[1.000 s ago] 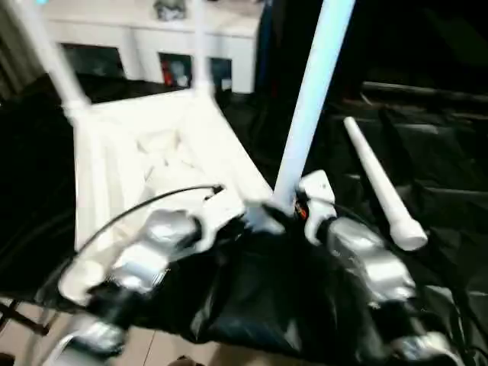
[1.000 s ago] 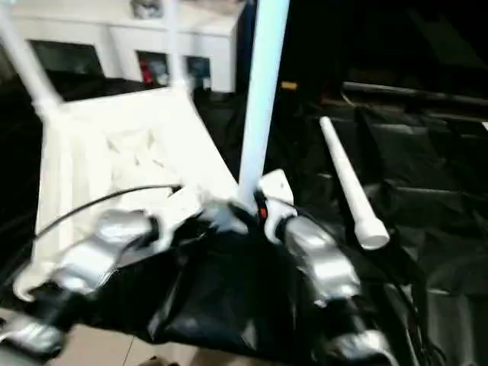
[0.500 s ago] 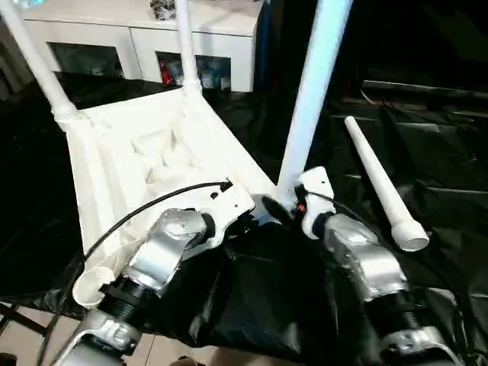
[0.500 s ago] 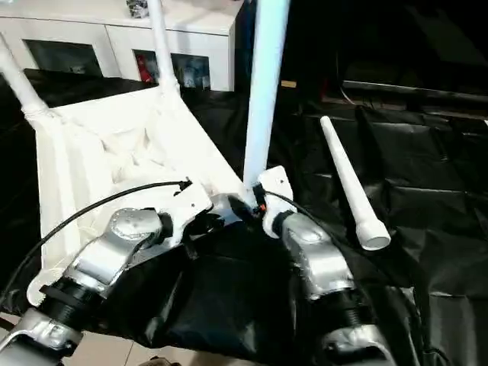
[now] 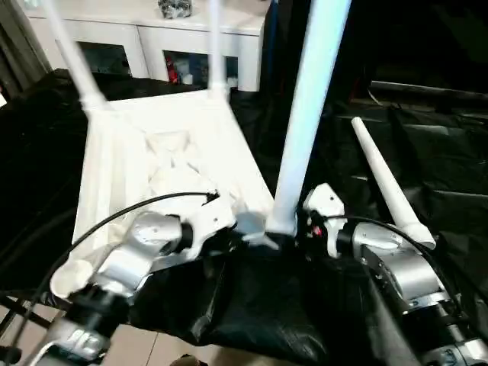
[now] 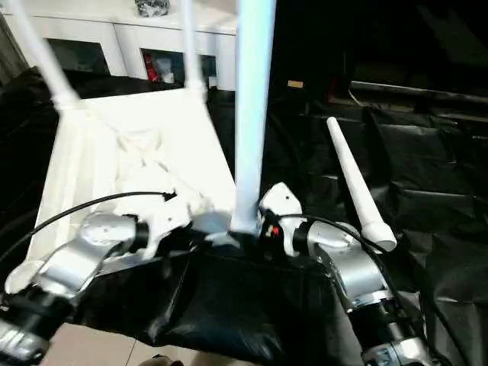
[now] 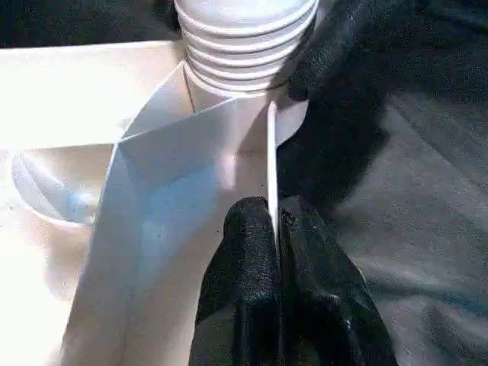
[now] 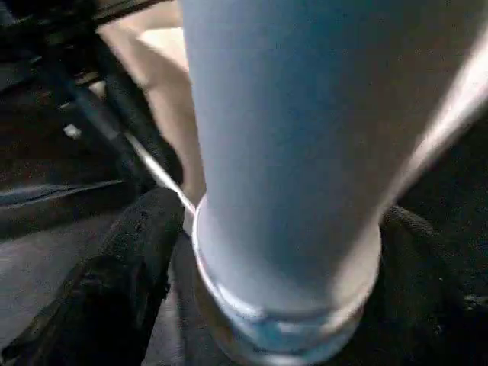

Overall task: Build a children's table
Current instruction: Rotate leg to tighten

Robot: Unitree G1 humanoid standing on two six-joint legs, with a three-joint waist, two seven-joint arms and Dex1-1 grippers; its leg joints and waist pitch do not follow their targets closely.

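Observation:
The children's table top [image 5: 152, 152] lies upside down on black cloth. Two white legs [image 5: 72, 53] [image 5: 215, 46] stand in its far corners. A third leg [image 5: 305, 114] stands upright in the near right corner socket, its ribbed base [image 7: 244, 46] showing in the left wrist view. My right gripper [image 8: 282, 252] is open, with a black finger [image 8: 130, 267] on each side of that leg's base. My left gripper [image 7: 273, 217] is shut on the thin rim [image 7: 270, 152] of the top just beside that socket. A fourth leg [image 5: 385, 183] lies loose on the cloth to the right.
A white cabinet [image 5: 152, 30] with open shelves stands behind the table top. Crumpled black cloth [image 5: 427, 137] covers the work surface to the right and front. Pale floor [image 5: 152, 351] shows past the near edge at the lower left.
The camera has shifted and the picture has steadied. My right forearm now lies further out to the right of the upright leg. The left gripper keeps its pinch on the rim.

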